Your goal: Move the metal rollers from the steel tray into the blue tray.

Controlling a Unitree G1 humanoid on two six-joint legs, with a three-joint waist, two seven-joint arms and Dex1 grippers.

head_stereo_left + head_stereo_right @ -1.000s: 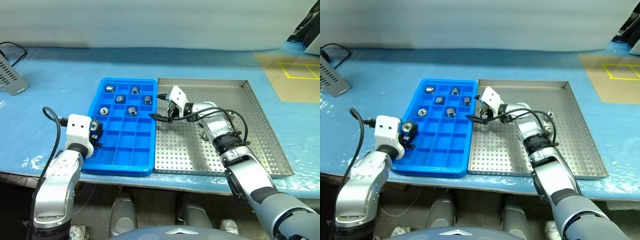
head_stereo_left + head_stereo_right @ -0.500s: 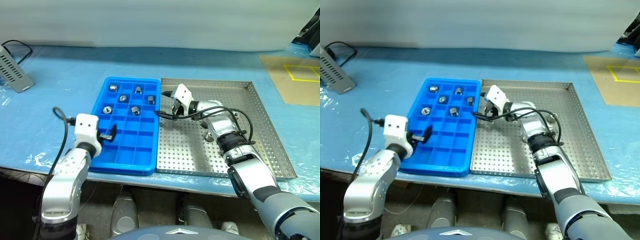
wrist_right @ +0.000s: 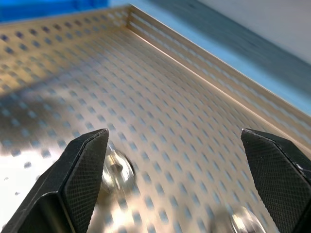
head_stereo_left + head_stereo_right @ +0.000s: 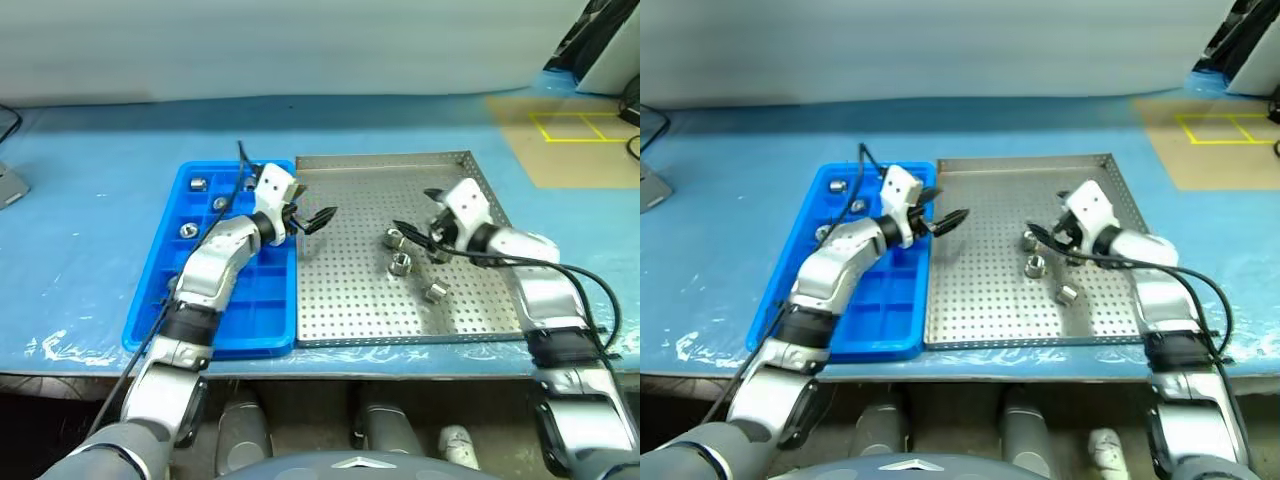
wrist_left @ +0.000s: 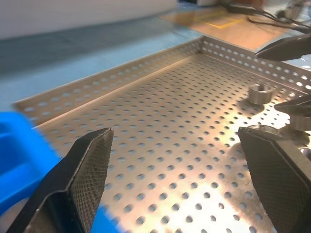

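Observation:
The steel tray (image 4: 350,290) holds at least four metal rollers (image 4: 401,264), loose in its middle right. To its left lies the blue tray (image 4: 250,300), with rollers (image 4: 187,230) in its far compartments. My left gripper (image 4: 310,218) hangs open and empty over the steel tray's left edge, pointing toward the rollers. My right gripper (image 4: 417,214) is open and empty just right of the nearest roller (image 4: 393,238). The left wrist view shows four rollers (image 5: 260,92) ahead of the open gripper (image 5: 180,184). In the right wrist view a roller (image 3: 116,170) lies beside one fingertip (image 3: 82,170).
The trays sit side by side on a blue-covered table (image 4: 90,250). A brown mat with yellow tape (image 4: 570,135) lies at the far right. The steel tray's raised rim (image 4: 385,158) runs along its far side.
The left gripper opened over the blue tray, let go of its roller, then swung right to the steel tray. The right gripper moved right, toward the loose rollers. The camera view shifted too.

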